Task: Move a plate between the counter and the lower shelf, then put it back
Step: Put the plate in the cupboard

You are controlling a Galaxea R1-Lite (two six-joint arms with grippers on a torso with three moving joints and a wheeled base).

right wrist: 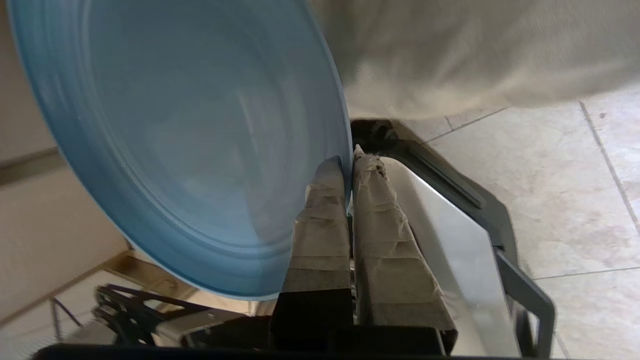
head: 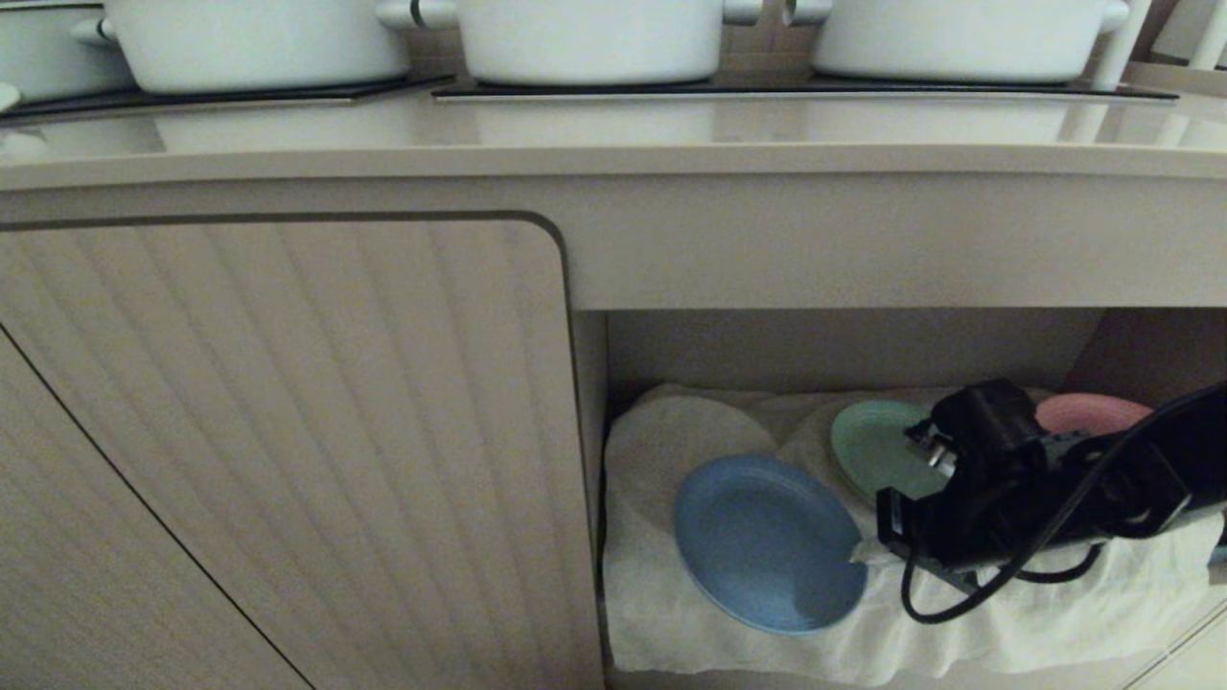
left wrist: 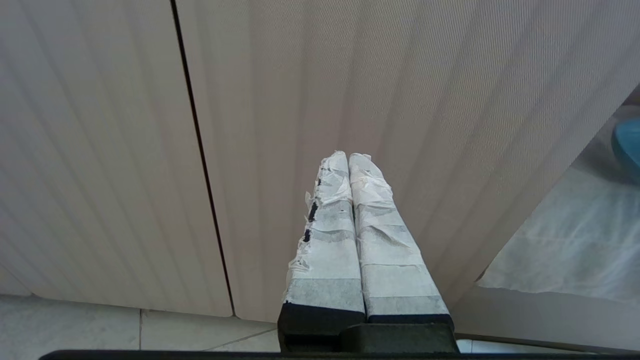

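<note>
Right gripper (right wrist: 348,165) is pinching the rim of the round light-blue plastic plate (head: 767,541), tilted over the white-clothed lower shelf (head: 959,642). Beige counter (head: 613,144) transfer is probably pending. Left gripper (left wrist: 348,160) is idling closed.

- the plate (head: 767,541): light-blue plastic, matt, with faint concentric rings;
- the counter (head: 613,134): smooth beige top, glossy enough to mirror the white pots (head: 590,38);
- white cloth (head: 959,632) on the lower shelf (head: 844,350): soft, creased;
- cabinet door (head: 288,431): ribbed, matt beige;
- right gripper (right wrist: 348,165) fingers (right wrist: 385,240): wrapped in wrinkled, frayed tape;
- floor (right wrist: 575,190): smooth pale tile.
</note>
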